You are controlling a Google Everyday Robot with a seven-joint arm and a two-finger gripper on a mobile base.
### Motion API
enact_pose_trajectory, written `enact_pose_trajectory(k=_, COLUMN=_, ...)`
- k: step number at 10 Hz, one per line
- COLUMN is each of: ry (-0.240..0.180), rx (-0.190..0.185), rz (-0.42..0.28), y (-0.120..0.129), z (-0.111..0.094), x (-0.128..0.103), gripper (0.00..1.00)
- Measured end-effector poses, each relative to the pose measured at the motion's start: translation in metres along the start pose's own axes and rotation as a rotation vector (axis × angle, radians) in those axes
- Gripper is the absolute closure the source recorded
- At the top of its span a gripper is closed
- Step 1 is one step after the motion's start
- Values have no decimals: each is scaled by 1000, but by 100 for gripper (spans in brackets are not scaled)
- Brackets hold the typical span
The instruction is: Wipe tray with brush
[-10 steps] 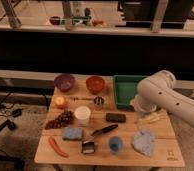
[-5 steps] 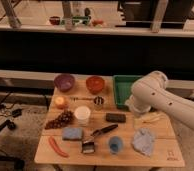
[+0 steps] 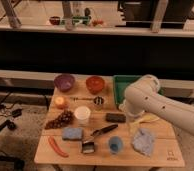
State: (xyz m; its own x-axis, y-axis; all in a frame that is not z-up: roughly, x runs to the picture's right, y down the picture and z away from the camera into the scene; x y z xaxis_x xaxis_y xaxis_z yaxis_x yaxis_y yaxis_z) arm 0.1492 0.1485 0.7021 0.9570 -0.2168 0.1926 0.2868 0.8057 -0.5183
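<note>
Tray: green, at the back right of the table, just right of the red bowl. My arm covers its right part.
Brush: lying flat at the lower middle of the table, head to the lower left, handle slanting up and right toward the block. It lies between the sponge and the blue cup.
Gripper: mine, hanging below the bend of my arm, right of centre in the frame. It is just right of the block, above the cloth, in front of the tray and apart from the brush.
Grip: I cannot tell whether it is spread or pressed together.
Arm: white, coming in from the right edge and bending over the tray.
Back left: purple bowl, beside the red bowl.
Middle: white cup, left of the block.
</note>
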Motion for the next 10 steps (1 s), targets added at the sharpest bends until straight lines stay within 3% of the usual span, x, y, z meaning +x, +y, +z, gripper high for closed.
enact_pose_trajectory(k=5, ry=-9, rx=3, rz=-79, y=-9, z=8, x=-29, gripper=20)
enact_pose_trajectory(k=10, ry=-32, rx=-1, rz=-103, y=-20, z=23, x=-53, gripper=20)
